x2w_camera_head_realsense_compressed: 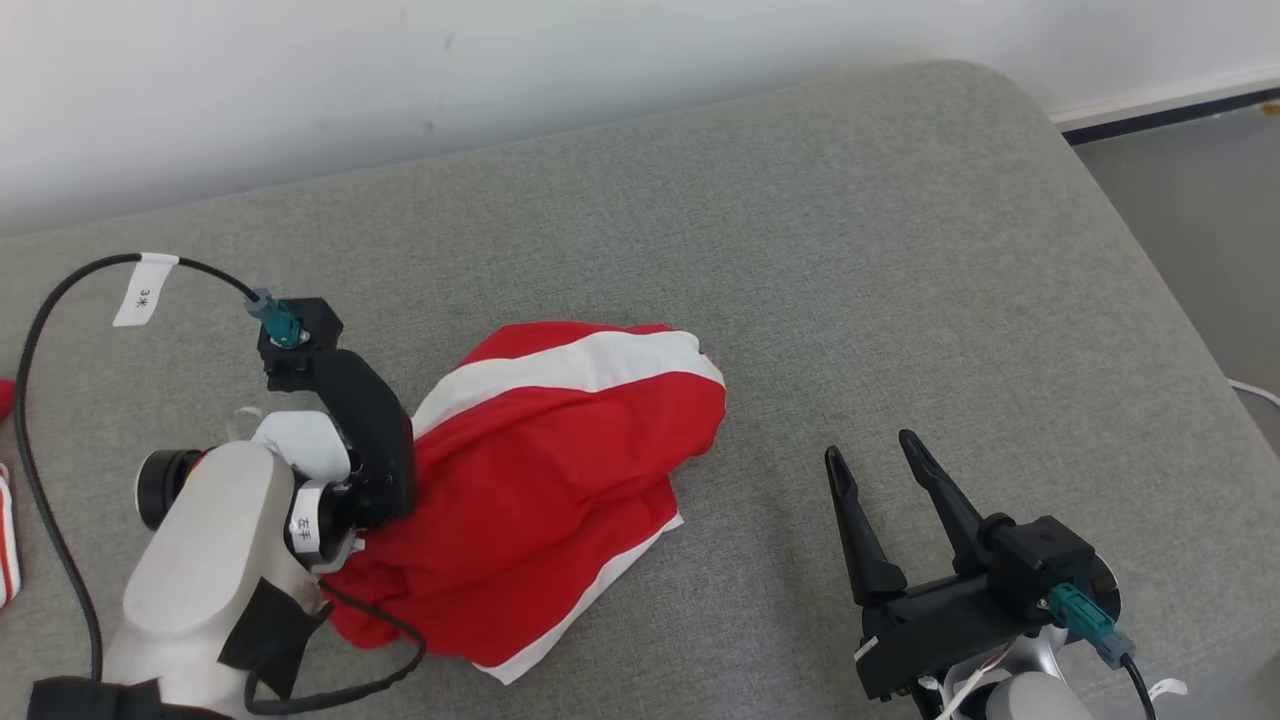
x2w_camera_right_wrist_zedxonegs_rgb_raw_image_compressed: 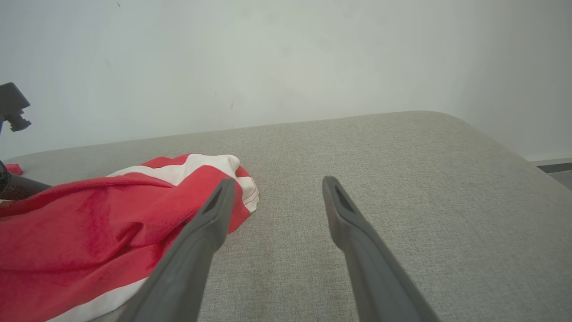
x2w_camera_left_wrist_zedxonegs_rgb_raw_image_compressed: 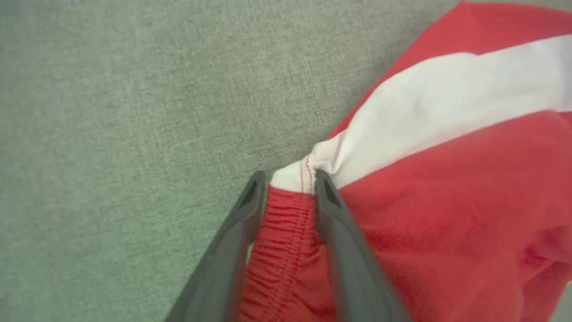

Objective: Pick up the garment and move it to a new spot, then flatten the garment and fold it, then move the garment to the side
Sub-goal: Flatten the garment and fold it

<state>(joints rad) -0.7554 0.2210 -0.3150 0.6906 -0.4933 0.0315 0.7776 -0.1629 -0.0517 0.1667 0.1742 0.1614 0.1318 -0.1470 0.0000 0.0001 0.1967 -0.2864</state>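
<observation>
Left fingers (x2w_camera_left_wrist_zedxonegs_rgb_raw_image_compressed: 239, 237) pinch the garment (x2w_camera_left_wrist_zedxonegs_rgb_raw_image_compressed: 447, 192), its elastic waistband between them.

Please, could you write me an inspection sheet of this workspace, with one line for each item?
Surface: grey cloth cushion, rounded corner at the far right.
Job's things: red and white garment, crumpled, lying on the cushion.
Clutter: red-and-white thing at the left edge, cut off.
Grippers: left gripper, fingers closed on the garment's elastic band; right gripper open, holding nothing, beside the garment.
Cables: black cable with a white tag, looping over the cushion by the left arm.
Surroundings: white wall behind; grey floor to the right.
</observation>
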